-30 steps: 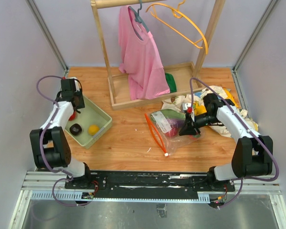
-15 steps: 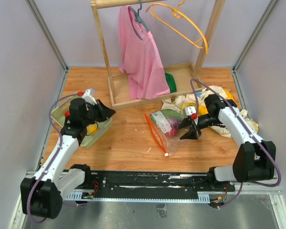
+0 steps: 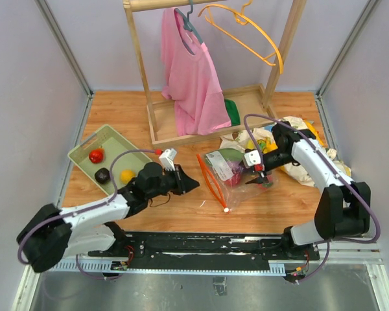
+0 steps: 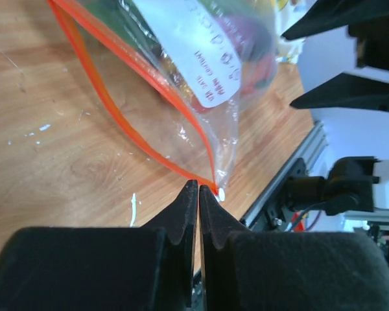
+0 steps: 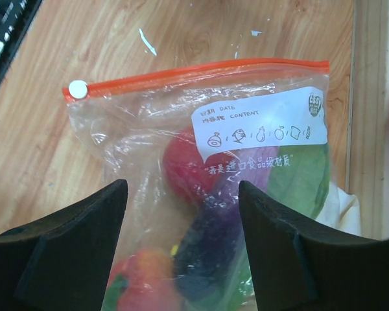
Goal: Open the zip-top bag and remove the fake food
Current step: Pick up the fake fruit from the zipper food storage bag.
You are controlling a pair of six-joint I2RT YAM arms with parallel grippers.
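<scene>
The zip-top bag (image 3: 236, 173) lies at mid-table, clear plastic with a white label (image 5: 259, 123). Its orange-red zipper strip (image 4: 110, 107) is parted into two lines, with a white slider (image 5: 78, 89) at the near end. Fake food shows through the plastic: a red piece (image 5: 185, 168), a purple one (image 5: 214, 240) and a green one (image 5: 301, 181). My right gripper (image 3: 262, 173) (image 5: 181, 191) hangs open just above the bag. My left gripper (image 3: 194, 186) (image 4: 199, 186) is shut, empty, its tips left of the bag's near corner.
A pale green tray (image 3: 84, 150) at the left holds red (image 3: 96, 155), dark (image 3: 102, 174) and yellow (image 3: 127, 175) pieces. A wooden rack (image 3: 157, 129) with a pink shirt (image 3: 191, 71) stands behind. A dinosaur-print cloth (image 3: 298, 129) lies at the right.
My left arm swung from the tray to the middle of the table and its gripper shut. My right gripper opened above the bag.
</scene>
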